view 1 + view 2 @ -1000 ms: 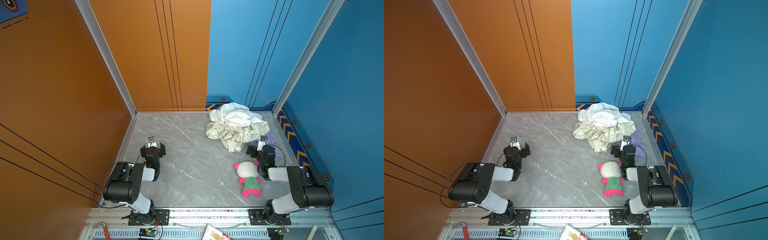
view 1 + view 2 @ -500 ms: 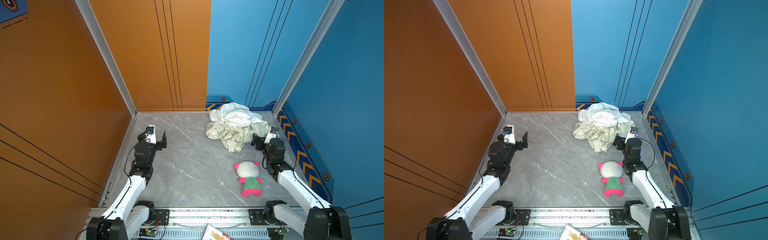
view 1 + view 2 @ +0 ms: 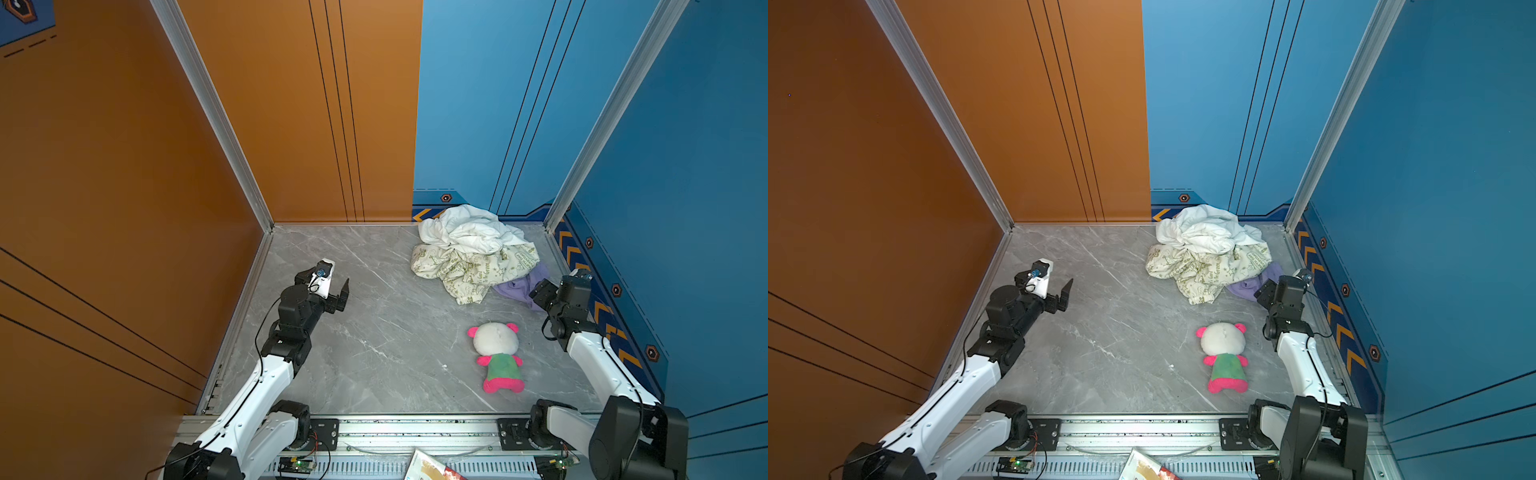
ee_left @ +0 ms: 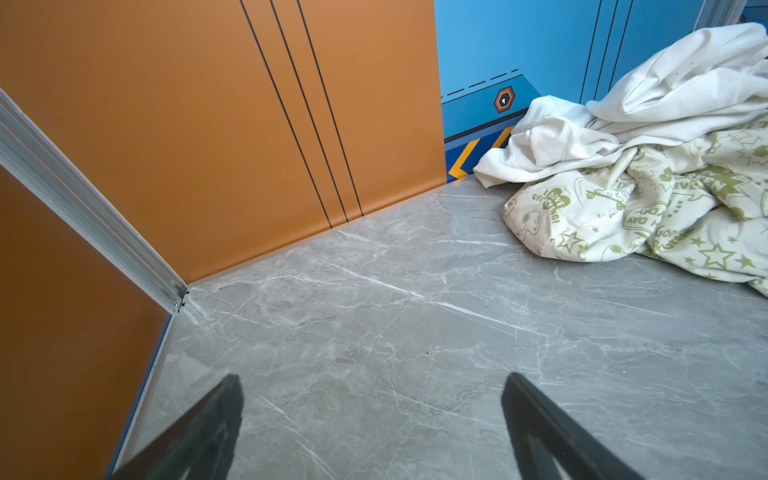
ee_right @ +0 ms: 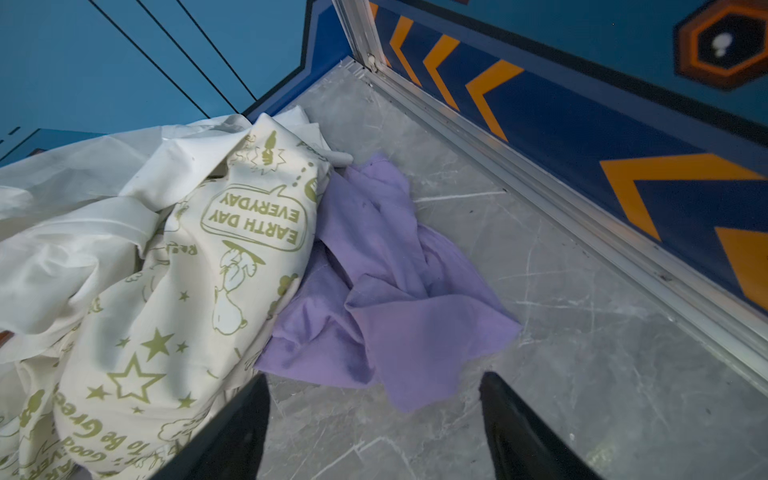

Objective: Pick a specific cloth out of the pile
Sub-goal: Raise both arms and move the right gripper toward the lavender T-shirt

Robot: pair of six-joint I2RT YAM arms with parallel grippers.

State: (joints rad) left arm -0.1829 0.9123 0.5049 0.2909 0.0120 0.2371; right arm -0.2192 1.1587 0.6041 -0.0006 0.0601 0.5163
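Purple shirt (image 5: 386, 291) lies crumpled on the grey bench (image 3: 374, 332), partly tucked under the right edge of the pile (image 3: 469, 253), near the blue side wall (image 3: 665, 208). Right fingers (image 5: 249, 415) spread, empty, low, just short of the shirt's near edge. Left fingers (image 4: 208, 424) spread wide, empty, over bare bench, well apart from pile. Plush toy (image 3: 498, 357) lies nearer the front.

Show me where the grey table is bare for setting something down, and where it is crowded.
Bare: the grey marble tabletop between the orange wall, the left gripper and the pile of white and cream cloths. Crowded: the back right corner, with that pile, the lilac cloth, the right gripper and, nearer, the pink plush toy.
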